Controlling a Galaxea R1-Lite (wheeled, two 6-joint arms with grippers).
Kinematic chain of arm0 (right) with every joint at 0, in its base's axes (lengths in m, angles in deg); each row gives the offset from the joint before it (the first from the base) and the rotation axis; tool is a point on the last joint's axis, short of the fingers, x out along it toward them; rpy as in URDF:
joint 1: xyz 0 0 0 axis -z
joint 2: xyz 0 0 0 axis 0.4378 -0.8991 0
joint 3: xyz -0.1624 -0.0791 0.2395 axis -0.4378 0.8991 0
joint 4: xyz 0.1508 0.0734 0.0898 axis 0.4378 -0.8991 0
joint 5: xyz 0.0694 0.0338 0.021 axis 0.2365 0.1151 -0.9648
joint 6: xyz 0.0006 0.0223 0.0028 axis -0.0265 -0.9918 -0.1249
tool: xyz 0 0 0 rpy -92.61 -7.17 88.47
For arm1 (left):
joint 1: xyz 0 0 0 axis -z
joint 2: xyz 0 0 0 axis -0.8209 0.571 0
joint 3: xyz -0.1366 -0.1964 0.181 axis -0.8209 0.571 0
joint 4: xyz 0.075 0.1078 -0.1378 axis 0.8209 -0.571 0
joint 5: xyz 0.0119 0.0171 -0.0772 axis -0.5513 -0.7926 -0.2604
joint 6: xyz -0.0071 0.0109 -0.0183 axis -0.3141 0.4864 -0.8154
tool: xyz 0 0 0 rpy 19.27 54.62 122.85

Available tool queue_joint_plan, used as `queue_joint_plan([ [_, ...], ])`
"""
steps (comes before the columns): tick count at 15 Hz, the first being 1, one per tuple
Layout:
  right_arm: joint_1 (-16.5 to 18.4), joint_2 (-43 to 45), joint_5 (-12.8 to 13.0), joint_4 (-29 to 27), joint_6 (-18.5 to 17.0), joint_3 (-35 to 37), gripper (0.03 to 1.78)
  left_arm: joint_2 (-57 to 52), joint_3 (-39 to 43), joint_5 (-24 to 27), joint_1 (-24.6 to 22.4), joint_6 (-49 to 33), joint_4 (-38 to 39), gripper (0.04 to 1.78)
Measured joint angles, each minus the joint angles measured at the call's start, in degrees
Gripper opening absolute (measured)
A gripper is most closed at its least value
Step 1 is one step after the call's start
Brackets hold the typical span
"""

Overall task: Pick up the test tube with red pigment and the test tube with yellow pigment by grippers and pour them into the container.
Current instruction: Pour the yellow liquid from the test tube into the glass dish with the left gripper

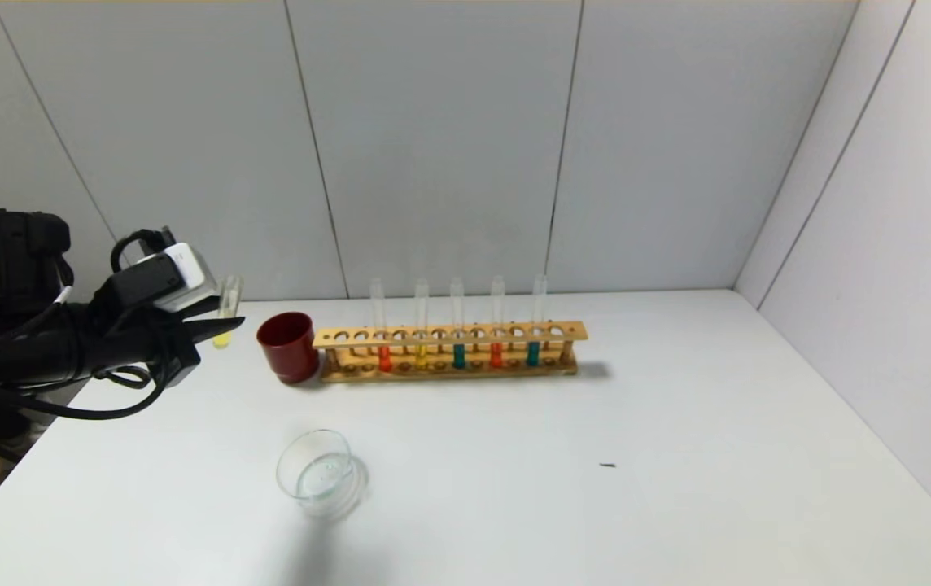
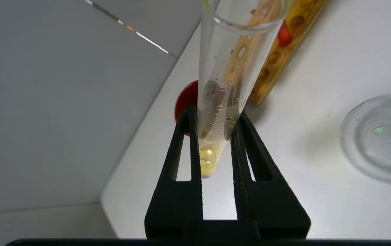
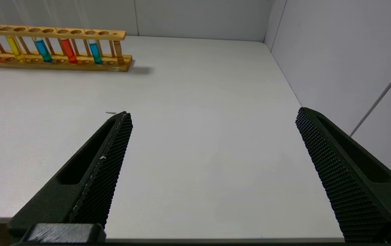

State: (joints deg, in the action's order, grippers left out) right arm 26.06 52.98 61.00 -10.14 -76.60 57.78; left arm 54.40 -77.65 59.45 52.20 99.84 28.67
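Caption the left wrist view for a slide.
Left gripper clamps a pale-yellow test tube above the table, near the red cup.

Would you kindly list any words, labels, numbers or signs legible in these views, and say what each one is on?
No text can be read in any view.
The small white label on the left gripper's block is too small to read.
The rack, red cup and glass dish show no markings.

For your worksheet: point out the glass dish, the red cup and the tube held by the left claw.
glass dish (image 1: 321,474), head view, on its clear floor.
red cup (image 1: 287,348), head view, on its outer wall.
tube held by the left claw (image 2: 221,85), left wrist view, on its glass body.
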Motion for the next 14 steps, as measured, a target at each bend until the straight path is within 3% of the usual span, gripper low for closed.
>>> queue_joint_plan([
  [3, 0.0, 0.0, 0.0, 0.0, 0.0, 0.0, 1.75, 0.9, 0.9, 0.2, 0.0, 13.8, 0.0, 0.30],
  [7, 0.0, 0.0, 0.0, 0.0, 0.0, 0.0, 1.75, 0.9, 5.5, 0.3, 0.0, 26.2, 0.0, 0.30],
  [14, 0.0, 0.0, 0.0, 0.0, 0.0, 0.0, 1.75, 1.1, 7.7, 0.2, -0.4, 36.1, 0.0, 0.30],
])
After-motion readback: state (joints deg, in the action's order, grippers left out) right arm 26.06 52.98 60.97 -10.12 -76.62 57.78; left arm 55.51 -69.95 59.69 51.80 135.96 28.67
